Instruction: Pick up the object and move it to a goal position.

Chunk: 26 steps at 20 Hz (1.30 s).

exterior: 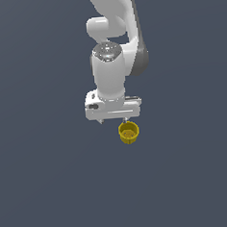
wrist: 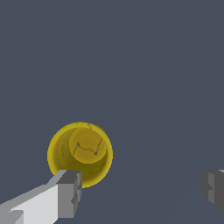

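Yellow is the only bright colour here: a small yellow cup (exterior: 129, 132) sits on the dark grey surface (exterior: 49, 188), mouth up, so I can look right down into it. The white pincer (exterior: 114, 120) hangs just above it with its two fingers spread wide apart and nothing between them.

The cup is not in the middle of the gap. In the wrist view the cup (wrist: 80, 153) sits right by one grey fingertip (wrist: 69, 193), and that tip even covers a bit of the rim. The other fingertip (wrist: 213, 188) is well apart from the cup, with bare surface (wrist: 153, 65) in between.

I think the job right now is to line up for the grab. If the pincer goes straight down from here, I think the near finger could land on the rim and knock the cup over. So it would be best to slide the pincer sideways first, until the cup is halfway between the two fingers. Then go down slowly and squeeze gently, low on the cup's sides, since it is narrow and hollow.
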Each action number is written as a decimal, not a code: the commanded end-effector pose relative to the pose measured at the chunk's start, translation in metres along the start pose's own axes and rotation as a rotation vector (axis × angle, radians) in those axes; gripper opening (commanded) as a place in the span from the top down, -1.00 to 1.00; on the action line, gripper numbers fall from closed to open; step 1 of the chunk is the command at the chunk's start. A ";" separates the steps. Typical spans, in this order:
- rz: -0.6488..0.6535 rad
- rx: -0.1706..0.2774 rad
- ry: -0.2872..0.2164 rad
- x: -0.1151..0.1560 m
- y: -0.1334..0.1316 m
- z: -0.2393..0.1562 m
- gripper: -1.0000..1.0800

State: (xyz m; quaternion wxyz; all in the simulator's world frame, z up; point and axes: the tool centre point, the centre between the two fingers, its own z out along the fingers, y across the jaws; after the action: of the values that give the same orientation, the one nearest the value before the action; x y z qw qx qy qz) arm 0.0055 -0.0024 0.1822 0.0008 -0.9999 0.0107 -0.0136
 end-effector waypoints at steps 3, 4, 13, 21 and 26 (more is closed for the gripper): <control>-0.001 0.002 0.000 0.000 -0.001 0.000 -0.23; -0.003 0.005 -0.001 0.001 -0.002 0.000 -0.23; -0.016 0.014 -0.003 0.002 -0.005 0.000 -0.23; -0.103 0.019 -0.008 0.004 -0.009 0.009 -0.23; -0.202 0.025 -0.013 0.007 -0.013 0.018 -0.23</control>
State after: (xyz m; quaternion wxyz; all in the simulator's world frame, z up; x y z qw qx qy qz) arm 0.0123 0.0090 0.1674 0.0110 -0.9971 -0.0745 -0.0082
